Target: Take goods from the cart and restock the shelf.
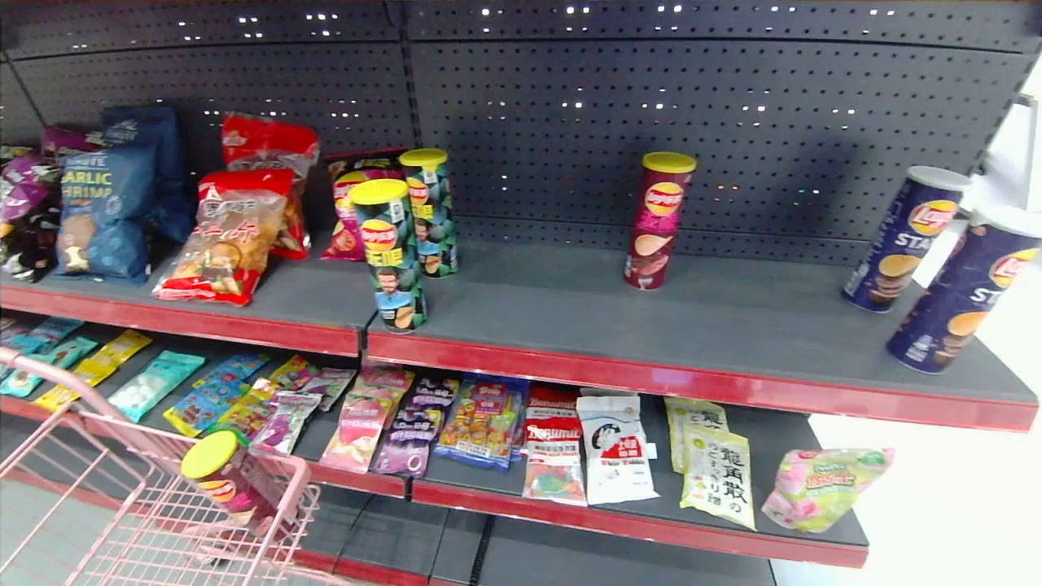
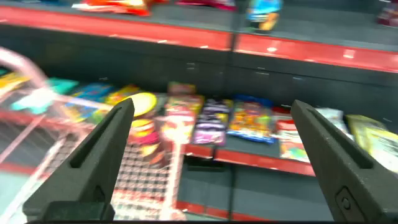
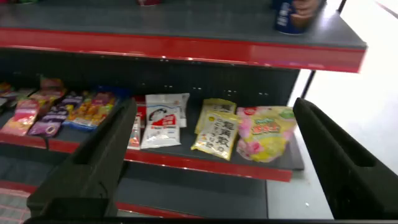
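On the upper shelf board point(image 1: 733, 325), head view: maroon can point(image 1: 659, 220) with yellow lid, upright, mid-board, toward the back panel, well apart from the other cans. Near the left end of the same board: two patterned cans point(image 1: 391, 252) with yellow lids, upright, one at the front edge, the other just behind it. At the right end: two blue cans point(image 1: 904, 240) with pale lids, upright, one nearer the front edge than the other. On the adjoining board to the left: snack bags point(image 1: 228, 236), red and blue, leaning or lying. On the lower shelf board point(image 1: 651, 525): flat packets point(image 1: 553, 456) laid in rows up to the front edge. Beside the lower board's left end: pink wire cart point(image 1: 269, 468). Inside, in the cart's corner nearest the shelf: cart can point(image 1: 224, 480), maroon with yellow lid, tilted.

Left wrist view: left gripper point(image 2: 212, 109) released, dark fingers point(image 2: 99, 162) spread wide, nothing between them. Beyond the fingers: cart rim and cart can, blurred, with the lower board's packets alongside and the upper board's red front edge above.

Right wrist view: right gripper point(image 3: 214, 106) released, fingers point(image 3: 93, 168) spread wide, nothing held. Beyond the fingers, toward the lower board's right end: white packet point(image 3: 163, 118), yellow packets point(image 3: 217, 127), and green-and-pink bag point(image 3: 264, 130) at the right end itself. Above: upper board's front edge, with the base of a blue can at its right end.
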Controlling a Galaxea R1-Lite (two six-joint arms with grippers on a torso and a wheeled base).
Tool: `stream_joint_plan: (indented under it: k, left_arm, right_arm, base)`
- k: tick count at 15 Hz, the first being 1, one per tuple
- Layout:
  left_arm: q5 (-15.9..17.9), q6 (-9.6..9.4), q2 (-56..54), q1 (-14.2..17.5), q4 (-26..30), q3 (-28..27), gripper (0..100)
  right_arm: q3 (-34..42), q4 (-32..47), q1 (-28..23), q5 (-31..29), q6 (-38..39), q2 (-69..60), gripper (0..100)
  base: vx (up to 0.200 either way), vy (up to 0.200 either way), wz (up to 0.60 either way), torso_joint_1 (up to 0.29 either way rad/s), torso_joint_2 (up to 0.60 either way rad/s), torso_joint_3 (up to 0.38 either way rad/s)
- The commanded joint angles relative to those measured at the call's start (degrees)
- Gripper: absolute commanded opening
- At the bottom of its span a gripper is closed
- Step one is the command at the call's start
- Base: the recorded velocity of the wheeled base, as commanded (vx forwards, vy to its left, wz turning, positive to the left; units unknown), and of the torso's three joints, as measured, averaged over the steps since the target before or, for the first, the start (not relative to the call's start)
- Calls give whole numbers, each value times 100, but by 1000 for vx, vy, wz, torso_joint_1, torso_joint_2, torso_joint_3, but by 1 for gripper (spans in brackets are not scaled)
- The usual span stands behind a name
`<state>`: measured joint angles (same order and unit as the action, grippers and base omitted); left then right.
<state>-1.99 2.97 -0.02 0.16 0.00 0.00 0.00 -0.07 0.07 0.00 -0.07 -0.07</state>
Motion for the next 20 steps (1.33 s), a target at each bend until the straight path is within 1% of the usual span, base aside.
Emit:
stream_joint_plan:
  k: [1,9,11,15,20]
  left_arm:
    - [-3,1,2,2,0,0,100]
    - [-12,10,2,2,0,0,100]
    - [-12,10,2,2,0,0,100]
    - [-3,10,2,2,0,0,100]
    - [5,-43,2,2,0,0,100]
  right_arm:
    - [0,-1,1,0,-1,7,100]
    - [0,-1,1,0,25,7,100]
    - [0,-10,-7,-9,104,7,100]
    - [0,-10,1,-9,130,7,100]
    - [0,-10,-7,-18,148,7,100]
  base:
    - [0,0,600,7,2,2]
    - [0,0,600,4,2,2]
    - [0,0,0,-38,77,55]
    - [0,0,0,-132,348,189]
    - [0,0,0,-146,360,212]
